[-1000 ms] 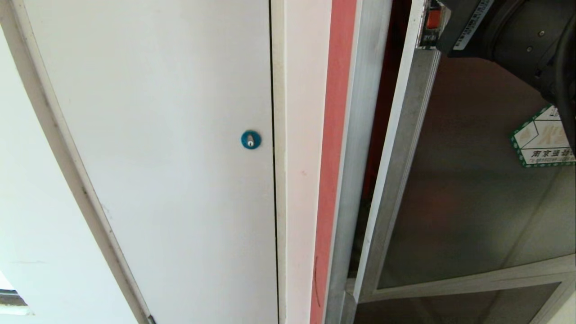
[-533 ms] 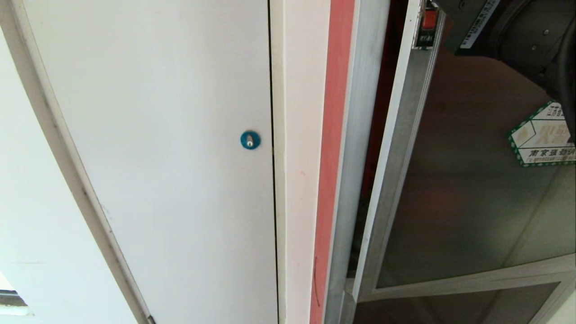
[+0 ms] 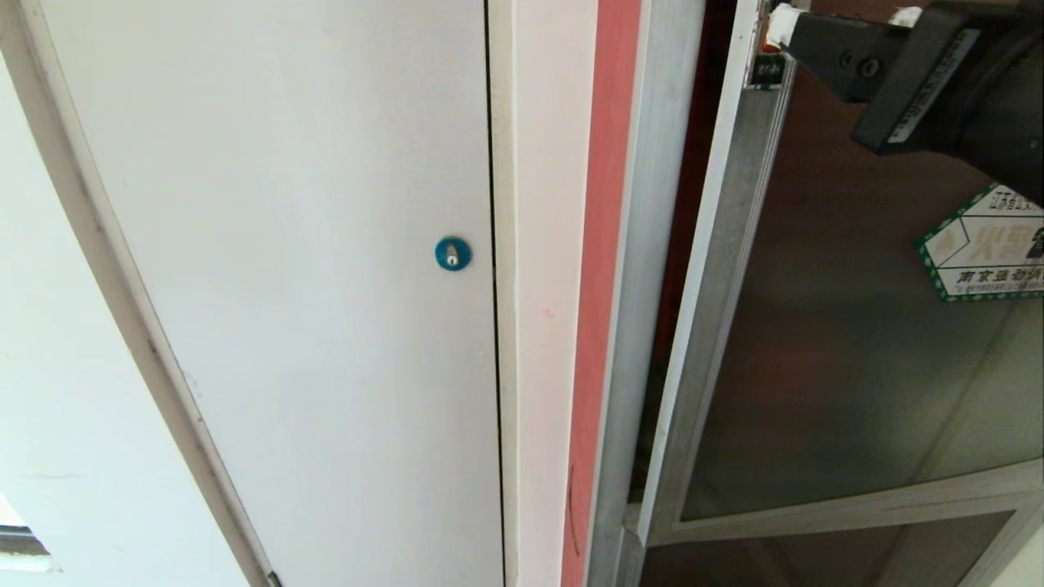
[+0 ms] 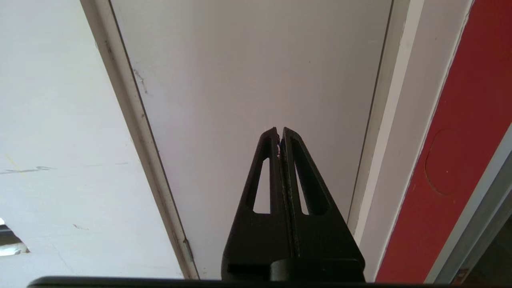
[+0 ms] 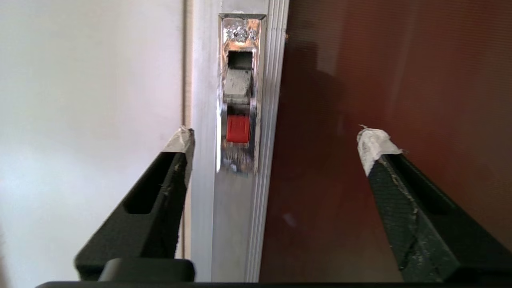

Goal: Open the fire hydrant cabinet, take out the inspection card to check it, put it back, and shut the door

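The fire hydrant cabinet's silver frame (image 3: 652, 244) runs up the middle of the head view. The door (image 3: 856, 367), dark glass in an aluminium frame, stands slightly ajar, with a dark red gap between it and the frame. It carries a green-bordered sticker (image 3: 983, 253) and a small red latch (image 5: 238, 129). My right gripper (image 3: 844, 20) (image 5: 278, 141) is open in front of the latch, its taped fingertips (image 5: 374, 144) wide apart and holding nothing. My left gripper (image 4: 280, 132) is shut and empty, facing the white panel. The inspection card is out of view.
A plain white panel door (image 3: 310, 285) with a blue round lock (image 3: 453, 253) fills the left of the head view. A red strip (image 3: 603, 285) lies between it and the cabinet frame. A lower dark glass panel (image 3: 816, 562) sits under the door.
My right gripper's jaws have gone from shut to wide open, and the hand has drawn back from the red latch. The door stays ajar. The left arm has not moved.
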Robot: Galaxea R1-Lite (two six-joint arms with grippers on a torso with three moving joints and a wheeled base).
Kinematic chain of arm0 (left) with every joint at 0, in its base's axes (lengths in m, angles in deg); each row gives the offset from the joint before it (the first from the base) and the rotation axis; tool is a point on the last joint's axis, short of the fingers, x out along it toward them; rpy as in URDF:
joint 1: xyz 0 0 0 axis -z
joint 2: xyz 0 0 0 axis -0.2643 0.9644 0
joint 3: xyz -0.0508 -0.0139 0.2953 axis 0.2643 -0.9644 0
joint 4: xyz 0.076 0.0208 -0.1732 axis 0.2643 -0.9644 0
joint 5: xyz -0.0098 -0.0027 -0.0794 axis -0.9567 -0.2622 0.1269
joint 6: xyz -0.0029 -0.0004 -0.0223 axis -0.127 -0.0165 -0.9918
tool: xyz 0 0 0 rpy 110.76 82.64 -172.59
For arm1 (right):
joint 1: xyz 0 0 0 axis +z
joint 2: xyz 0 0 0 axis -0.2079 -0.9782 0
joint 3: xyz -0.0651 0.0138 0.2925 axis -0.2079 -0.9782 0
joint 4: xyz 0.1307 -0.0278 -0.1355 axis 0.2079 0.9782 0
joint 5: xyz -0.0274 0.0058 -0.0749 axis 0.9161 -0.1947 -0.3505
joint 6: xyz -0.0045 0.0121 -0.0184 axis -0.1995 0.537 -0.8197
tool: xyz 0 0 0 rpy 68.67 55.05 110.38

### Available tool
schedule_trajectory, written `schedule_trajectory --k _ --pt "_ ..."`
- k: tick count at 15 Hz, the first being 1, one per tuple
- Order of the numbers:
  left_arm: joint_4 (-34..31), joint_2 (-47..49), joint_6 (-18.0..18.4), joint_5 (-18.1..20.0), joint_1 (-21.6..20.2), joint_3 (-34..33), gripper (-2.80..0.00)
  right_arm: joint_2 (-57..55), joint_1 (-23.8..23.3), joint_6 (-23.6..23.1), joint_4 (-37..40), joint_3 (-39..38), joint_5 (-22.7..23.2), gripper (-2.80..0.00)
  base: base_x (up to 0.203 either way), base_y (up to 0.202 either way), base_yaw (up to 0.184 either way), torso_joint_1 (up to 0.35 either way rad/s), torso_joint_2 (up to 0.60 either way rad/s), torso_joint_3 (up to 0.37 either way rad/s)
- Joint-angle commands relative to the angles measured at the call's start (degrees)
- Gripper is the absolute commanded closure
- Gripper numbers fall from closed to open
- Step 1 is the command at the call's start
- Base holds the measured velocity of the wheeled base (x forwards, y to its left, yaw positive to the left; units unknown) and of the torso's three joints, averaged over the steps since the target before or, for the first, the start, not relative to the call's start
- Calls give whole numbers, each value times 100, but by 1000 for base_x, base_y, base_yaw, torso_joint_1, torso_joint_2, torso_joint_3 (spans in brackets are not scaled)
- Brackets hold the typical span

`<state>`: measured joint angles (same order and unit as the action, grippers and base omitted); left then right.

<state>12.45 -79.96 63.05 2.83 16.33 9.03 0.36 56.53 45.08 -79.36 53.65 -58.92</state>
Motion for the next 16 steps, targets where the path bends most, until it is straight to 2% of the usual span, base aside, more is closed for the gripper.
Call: schedule_trajectory --k 1,7,8,12,16 --pt "6 -1 0 3 -4 -158 0 489 53 -9 -20 -336 147 -280 0 0 0 0 0 0" --pt "6 -1 0 3 4 -158 0 1646 -96 -5 329 -1068 211 -280 0 0 0 0 0 0" --pt "6 -1 0 3 -4 -158 0 1850 -207 0 431 -1157 213 0 0 0 0 0 0 0" --pt "6 -1 0 3 -4 -158 0 2680 -854 6 921 -1518 214 0 0 0 0 0 0 0" --pt "6 -1 0 3 -2 -158 0 3400 -2089 14 1061 -1810 159 0 0 0 0 0 0 0"
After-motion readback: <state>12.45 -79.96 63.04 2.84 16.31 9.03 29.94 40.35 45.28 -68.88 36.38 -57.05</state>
